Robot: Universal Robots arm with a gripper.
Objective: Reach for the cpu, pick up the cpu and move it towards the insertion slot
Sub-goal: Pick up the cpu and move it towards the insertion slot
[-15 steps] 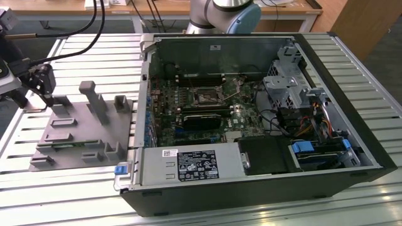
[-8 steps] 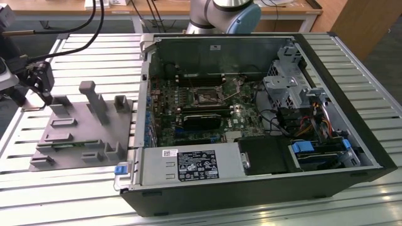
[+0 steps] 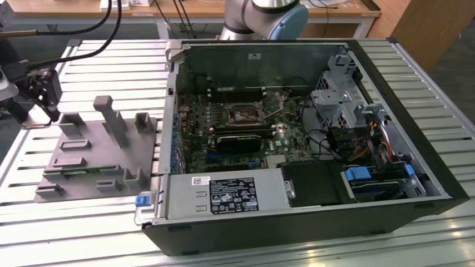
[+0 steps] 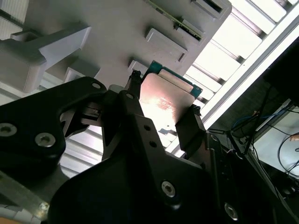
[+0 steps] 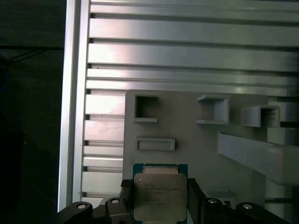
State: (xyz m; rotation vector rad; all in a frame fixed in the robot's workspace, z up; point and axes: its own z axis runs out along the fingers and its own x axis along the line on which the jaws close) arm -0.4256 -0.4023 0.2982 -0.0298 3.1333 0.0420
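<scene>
While in the claw (image 5: 160, 189), cpu (image 5: 160, 198) near fixture (image 5: 187, 140)

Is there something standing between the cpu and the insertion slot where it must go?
Yes. The hand grips the cpu over the grey fixture. In the exterior view, the fixture's tall posts and the case's upright side wall stand between it and the insertion slot.

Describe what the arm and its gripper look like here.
The arm has silver-grey rounded joints with a light blue cap. The gripper is matte black: flat linkage plates fastened with silver socket screws, ending in two narrow fingers. Black cables run toward it in the exterior view.
</scene>
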